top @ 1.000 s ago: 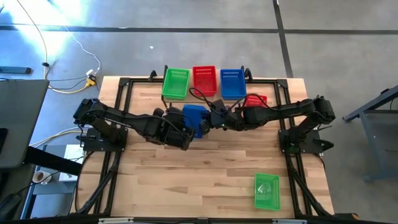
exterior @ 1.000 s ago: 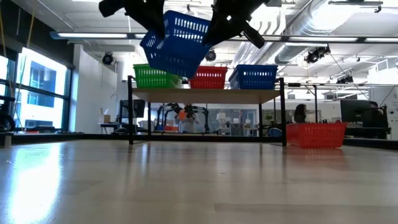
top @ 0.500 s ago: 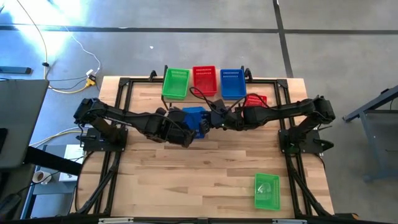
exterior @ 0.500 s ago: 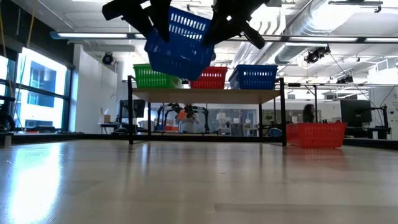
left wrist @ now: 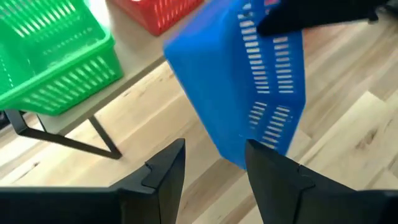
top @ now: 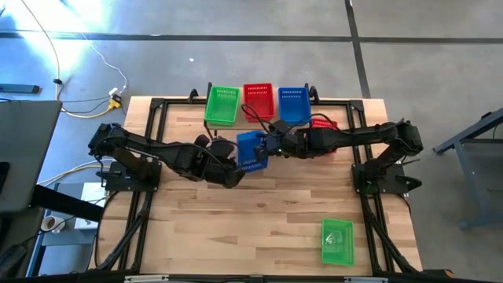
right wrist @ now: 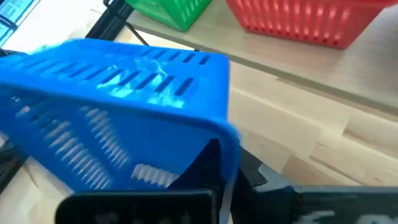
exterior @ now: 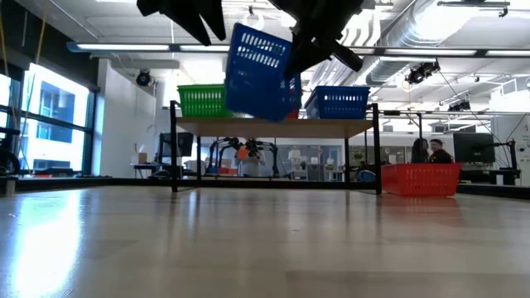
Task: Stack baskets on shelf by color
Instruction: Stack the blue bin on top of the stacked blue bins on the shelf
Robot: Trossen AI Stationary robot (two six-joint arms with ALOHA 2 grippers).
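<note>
Now the left gripper has let go of the blue basket, and its two fingers stand apart with the basket a little way in front of them. A second ago that basket hung tilted between both arms; now it has swung round and hangs almost on its side. The right gripper has its fingers clamped on the basket's rim and holds it up in the air, above the table and just in front of the shelf. On the shelf sit a green basket, a red basket and another blue basket in a row. One more red basket sits on the table beside the shelf, and one more green basket lies well apart near the front edge.
</note>
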